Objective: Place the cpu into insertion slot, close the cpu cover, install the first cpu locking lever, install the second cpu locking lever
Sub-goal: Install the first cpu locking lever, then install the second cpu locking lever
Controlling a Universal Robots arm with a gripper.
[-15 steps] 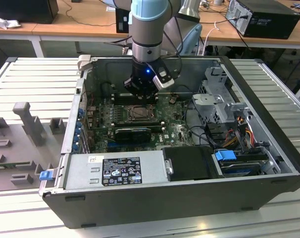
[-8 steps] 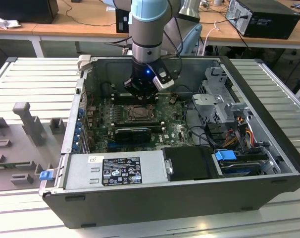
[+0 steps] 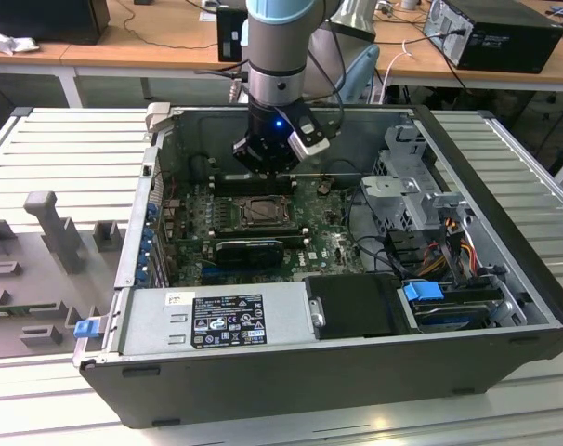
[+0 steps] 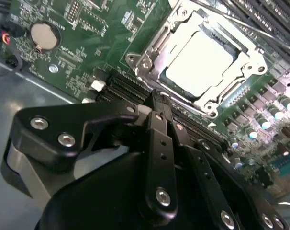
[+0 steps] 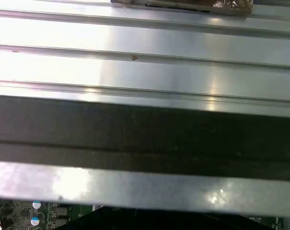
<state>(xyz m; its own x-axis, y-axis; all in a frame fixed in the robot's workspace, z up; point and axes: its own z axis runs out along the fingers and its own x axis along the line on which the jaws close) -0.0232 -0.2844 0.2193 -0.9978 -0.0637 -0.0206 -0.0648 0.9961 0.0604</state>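
The cpu's setting is the open computer case [image 3: 504,279], lying on its side with the green circuit board [image 3: 337,246] as its floor. The insertion slot [image 3: 261,212] sits left of the board's middle in the exterior view, and the arm hangs just beyond its far edge.

In the second wrist view, the cpu [image 4: 198,64] lies flat in the socket, its pale top showing through the cut-out of the cpu cover [image 4: 157,45]. The cover looks to be down over it, though I cannot tell whether it is fully flat.

The gripper [image 4: 157,98] has its fingers drawn narrow, tips together, and holds nothing. It hovers close above the board, just beside the socket's corner.

I judge the work has reached the cover-and-lever stage. To do it well:
- Press with the closed tips only, straight and gently.
- Stay on the metal frame or lever, off the chip's top and the small parts nearby.
- Keep the bulky finger links clear of the long black slots beside the socket.
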